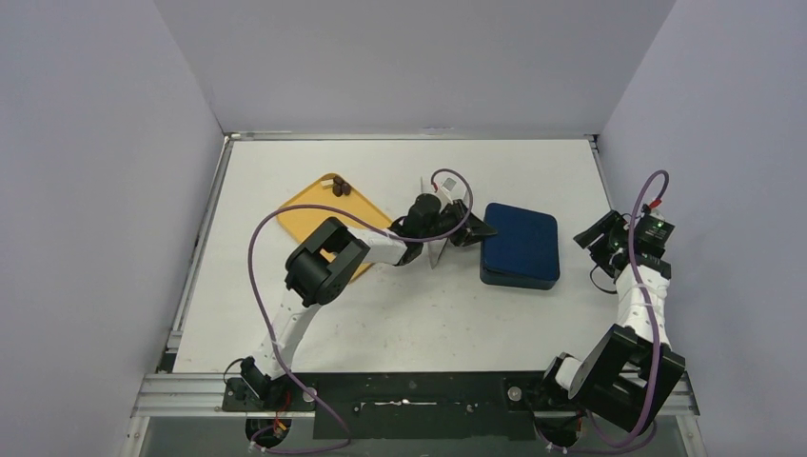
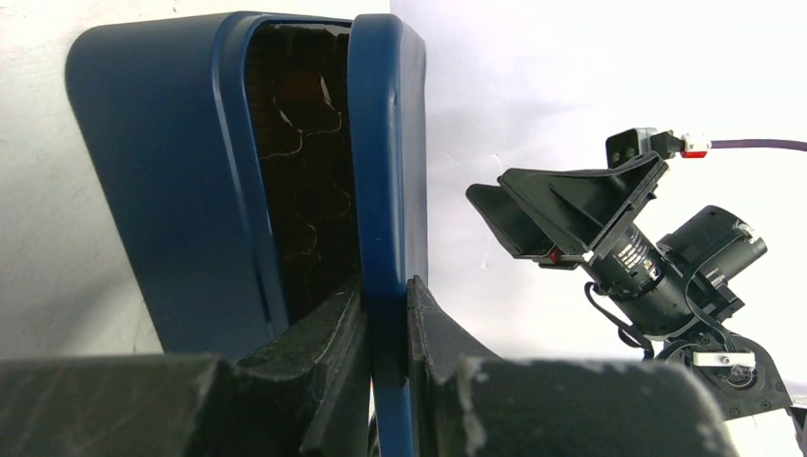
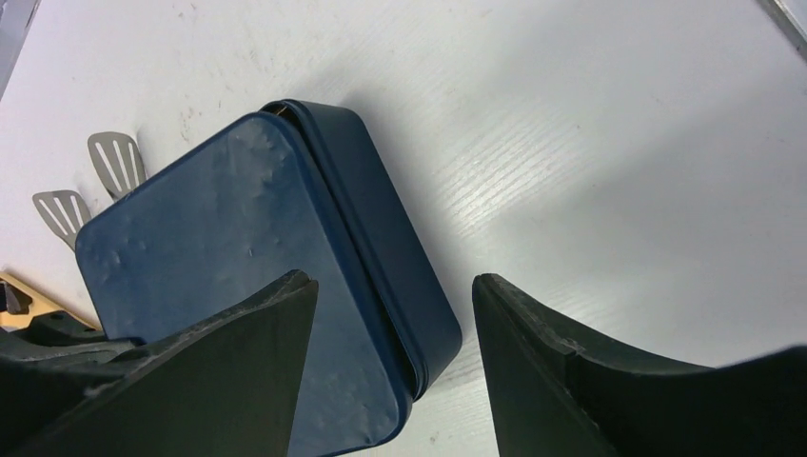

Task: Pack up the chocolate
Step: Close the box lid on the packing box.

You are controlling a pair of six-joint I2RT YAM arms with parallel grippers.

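A few chocolates sit unpacked at the tray's far end. My left gripper pinches the box rim, which is ajar; I can't tell what's inside. My right gripper hangs released beside it. I judge packing unfinished.

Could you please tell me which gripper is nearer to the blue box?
The left. The left gripper is shut on the left edge of the blue box, touching it. The right gripper stands open off the box's right side and does not touch it.
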